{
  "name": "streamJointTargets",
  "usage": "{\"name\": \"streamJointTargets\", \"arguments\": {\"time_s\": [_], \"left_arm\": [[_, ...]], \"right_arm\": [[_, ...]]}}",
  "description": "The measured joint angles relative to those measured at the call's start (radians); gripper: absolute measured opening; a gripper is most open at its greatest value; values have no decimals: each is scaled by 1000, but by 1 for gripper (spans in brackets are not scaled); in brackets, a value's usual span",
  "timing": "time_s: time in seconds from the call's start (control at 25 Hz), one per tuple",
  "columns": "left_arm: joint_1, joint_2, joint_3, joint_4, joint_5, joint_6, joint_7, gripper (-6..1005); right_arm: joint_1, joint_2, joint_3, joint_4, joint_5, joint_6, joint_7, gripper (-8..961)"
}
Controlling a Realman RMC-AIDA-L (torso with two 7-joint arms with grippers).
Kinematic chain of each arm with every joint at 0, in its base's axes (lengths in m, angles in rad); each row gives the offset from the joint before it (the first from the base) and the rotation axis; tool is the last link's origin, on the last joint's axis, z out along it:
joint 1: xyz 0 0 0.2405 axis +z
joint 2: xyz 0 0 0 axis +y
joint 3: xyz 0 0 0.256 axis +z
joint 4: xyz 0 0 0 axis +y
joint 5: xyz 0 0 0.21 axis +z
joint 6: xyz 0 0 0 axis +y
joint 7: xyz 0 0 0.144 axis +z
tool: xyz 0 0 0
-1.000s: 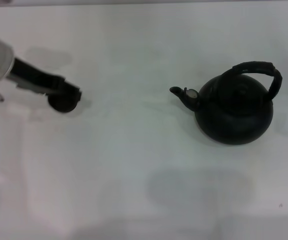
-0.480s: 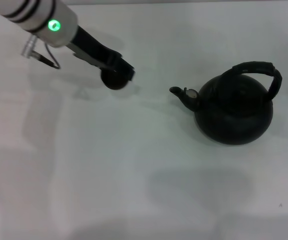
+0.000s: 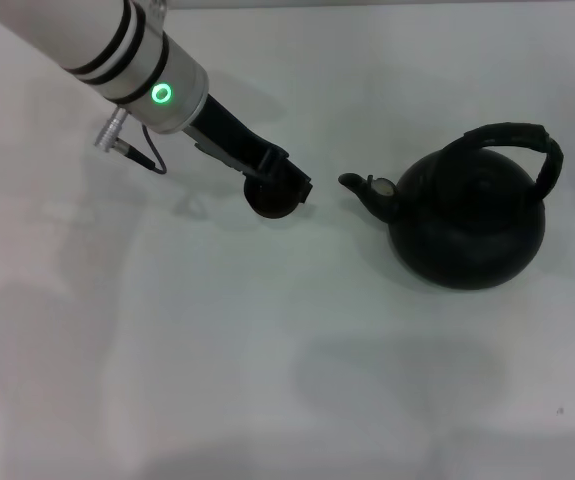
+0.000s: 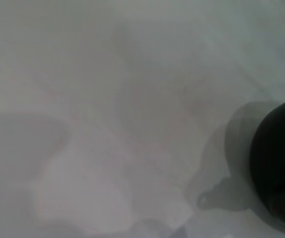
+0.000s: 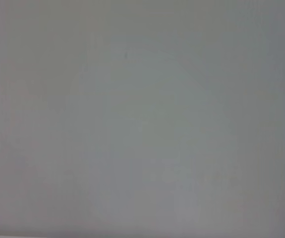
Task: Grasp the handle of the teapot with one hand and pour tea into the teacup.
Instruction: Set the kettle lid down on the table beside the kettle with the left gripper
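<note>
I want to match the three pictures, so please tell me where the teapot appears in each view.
Head view: the teapot stands right of centre, spout toward the left gripper.
Left wrist view: only a dark round body at one edge, probably the teapot.
Right wrist view: not in it.
Shared landmark: the white table.

— How's the light for you in the head view?

— Bright and even from above. You get a soft, washed-out white table (image 3: 267, 350) with faint grey shadows, and the teapot (image 3: 467, 225) reads as a matte black mass with little surface detail.

— And your wrist views?

— The left wrist view is hazy and out of focus; you see only a dark blurred blob at one edge with a pale shadow. The right wrist view is flat grey.
</note>
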Motion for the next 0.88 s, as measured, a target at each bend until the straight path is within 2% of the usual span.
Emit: {"name": "streamJointTargets", "arguments": {"time_s": [0.88], "left_arm": [[-12,-3,83,-123,-77,154,64,693]], "right_arm": [[1,3,-42,18,0,14,3,812]]}}
